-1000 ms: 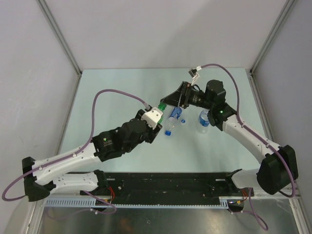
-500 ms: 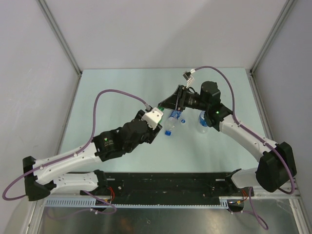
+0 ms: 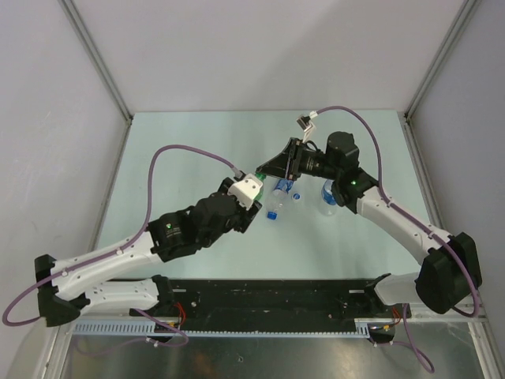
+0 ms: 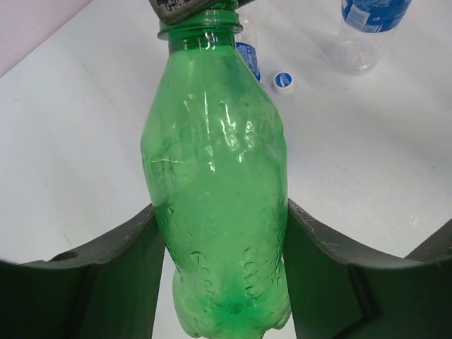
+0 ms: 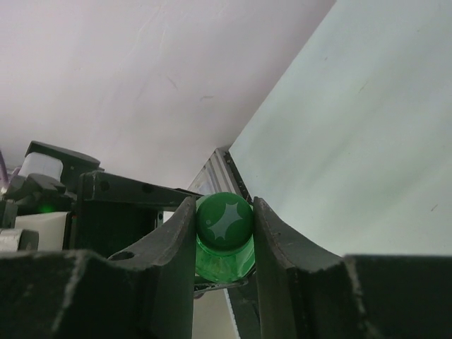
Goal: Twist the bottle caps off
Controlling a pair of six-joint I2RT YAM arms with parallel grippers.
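Fingers of the left gripper are closed against both sides of the green bottle, which is clamped at its lower body. The bottle is held above the middle of the table, with its neck pointed toward the right gripper. The green cap sits on that neck and is pinched between the right gripper's two dark fingers, one pressed to each side, so these jaws are closed on the cap.

The cap is small and round, with a smooth top that carries a pale star-like mark. The bottle is made of translucent green plastic, moulded with shallow swirls along the body and small bumps near its lobed base, and bright reflections are seen on its surface. The table is a pale, matt, flat sheet.

Just right of the table's centre, a clear bottle with a blue label appears to lie on its side. A loose blue cap is seen on the table just beside it. A second clear bottle, also blue-labelled, stands nearer the right edge, below the right arm. Whether a cap is on it cannot be told.
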